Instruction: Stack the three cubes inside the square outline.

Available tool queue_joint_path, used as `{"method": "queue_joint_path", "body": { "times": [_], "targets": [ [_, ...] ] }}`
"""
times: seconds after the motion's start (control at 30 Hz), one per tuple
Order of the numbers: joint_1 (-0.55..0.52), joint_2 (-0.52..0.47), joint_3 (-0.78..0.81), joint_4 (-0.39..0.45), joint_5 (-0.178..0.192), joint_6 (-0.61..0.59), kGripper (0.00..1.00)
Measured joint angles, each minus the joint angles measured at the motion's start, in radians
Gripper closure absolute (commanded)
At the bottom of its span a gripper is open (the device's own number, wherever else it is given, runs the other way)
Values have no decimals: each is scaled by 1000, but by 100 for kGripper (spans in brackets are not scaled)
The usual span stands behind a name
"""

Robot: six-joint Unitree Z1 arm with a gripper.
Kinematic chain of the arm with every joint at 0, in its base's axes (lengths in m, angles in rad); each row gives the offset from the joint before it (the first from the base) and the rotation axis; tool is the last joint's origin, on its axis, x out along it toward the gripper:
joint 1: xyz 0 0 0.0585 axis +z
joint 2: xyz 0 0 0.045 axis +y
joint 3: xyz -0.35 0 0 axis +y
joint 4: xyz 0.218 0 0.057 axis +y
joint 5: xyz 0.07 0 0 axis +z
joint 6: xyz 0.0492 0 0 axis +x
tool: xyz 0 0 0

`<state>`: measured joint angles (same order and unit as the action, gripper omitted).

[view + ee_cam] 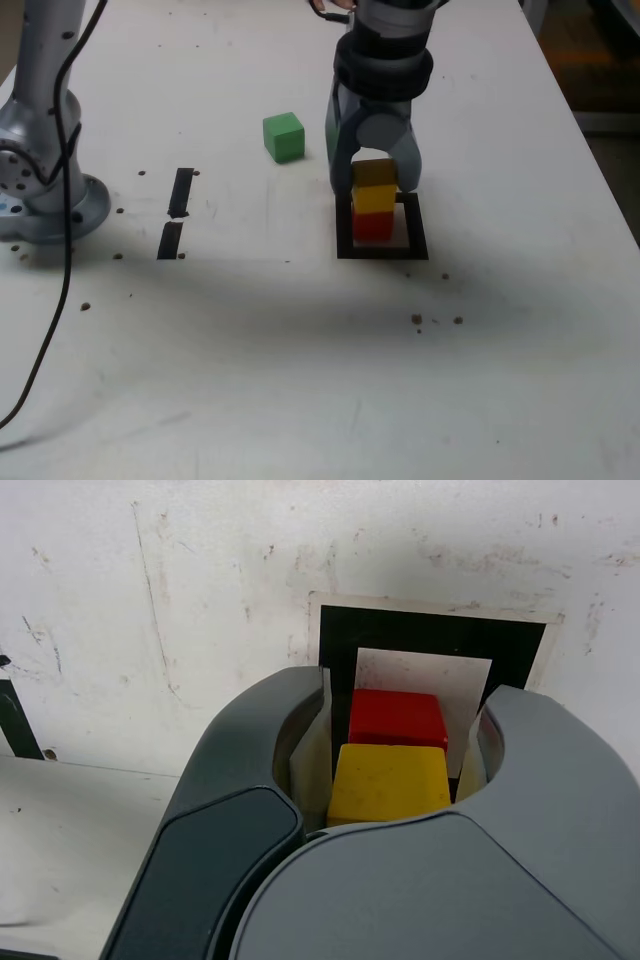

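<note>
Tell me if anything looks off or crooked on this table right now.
Nothing is spilled or broken. The yellow cube sits on the red cube inside the square outline, gripper around it. The green cube is still outside, and dark specks dot the table.

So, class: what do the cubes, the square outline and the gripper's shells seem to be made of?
Yellow cube, red cube and green cube: probably painted wood or plastic; flat solid colour, matte, crisp edges.
Square outline: black tape, apparently on a white card; straight strips.
Gripper: likely moulded plastic; smooth grey curved shells with a soft sheen.
</note>
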<state>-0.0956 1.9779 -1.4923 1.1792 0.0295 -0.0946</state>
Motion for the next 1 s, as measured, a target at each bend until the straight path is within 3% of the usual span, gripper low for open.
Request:
{"method": "queue_joint_path", "body": {
  "times": [0.43, 0.83, 1.0],
  "targets": [
    [0, 0, 18, -15, -3, 0, 37],
    [0, -15, 34, -28, -5, 11, 13],
    [0, -51, 17, -7, 16, 8, 10]
  ]
}}
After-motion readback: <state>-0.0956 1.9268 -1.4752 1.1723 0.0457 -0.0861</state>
